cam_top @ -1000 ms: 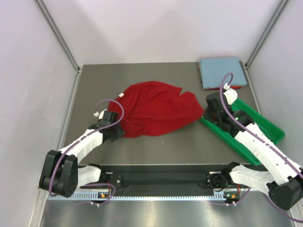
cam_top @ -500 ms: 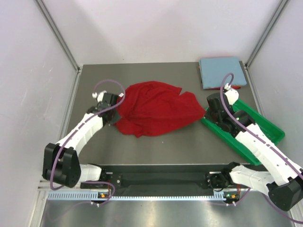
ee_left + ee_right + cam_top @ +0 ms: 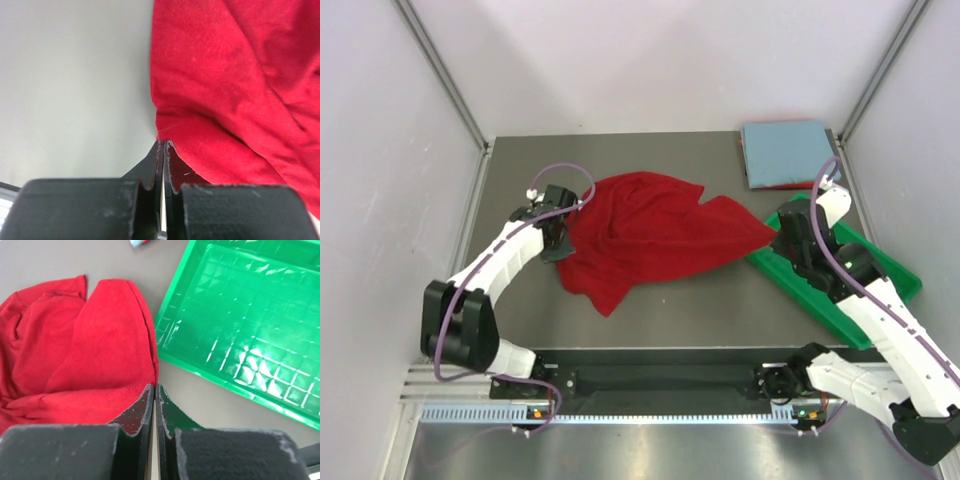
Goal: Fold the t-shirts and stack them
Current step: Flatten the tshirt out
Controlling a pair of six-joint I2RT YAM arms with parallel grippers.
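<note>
A dark red t-shirt (image 3: 650, 238) lies crumpled and spread across the middle of the table. My left gripper (image 3: 563, 233) is shut on its left edge; the left wrist view has the closed tips (image 3: 163, 143) meeting the red cloth (image 3: 225, 90). My right gripper (image 3: 773, 238) is shut on the shirt's right corner, beside the green tray. In the right wrist view those closed tips (image 3: 155, 386) pinch the red hem (image 3: 90, 350). At the back right sits a folded light blue t-shirt (image 3: 785, 152) with a red edge (image 3: 790, 186) showing under it.
The green plastic tray (image 3: 865, 285) lies diagonally at the right, partly under my right arm; its ribbed floor (image 3: 250, 325) fills much of the right half of the right wrist view. Grey walls with metal rails close in the table on both sides.
My left gripper moved back along the shirt's left edge and shut on it. My right gripper shifted to the right with the shirt's corner, stretching the cloth wider.
</note>
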